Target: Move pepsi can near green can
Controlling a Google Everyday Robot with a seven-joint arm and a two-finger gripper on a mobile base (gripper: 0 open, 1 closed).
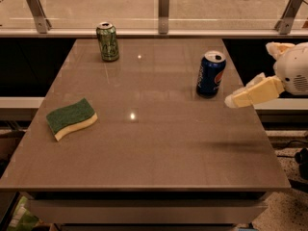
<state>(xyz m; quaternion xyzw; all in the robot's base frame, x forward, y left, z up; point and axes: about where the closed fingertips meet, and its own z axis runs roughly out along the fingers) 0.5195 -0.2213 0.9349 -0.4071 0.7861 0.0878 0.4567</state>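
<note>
The pepsi can (211, 74) stands upright on the right side of the brown table (144, 143), dark blue with a round logo and a silver top. The green can (108, 42) stands upright near the table's far left corner. My gripper (240, 99) comes in from the right edge, cream-coloured, a little to the right of and nearer than the pepsi can, apart from it and holding nothing.
A green-and-yellow sponge (71, 118) lies on the left side of the table. A glass rail with metal posts (163, 4) runs behind the table's far edge. The table's right edge is just under my gripper.
</note>
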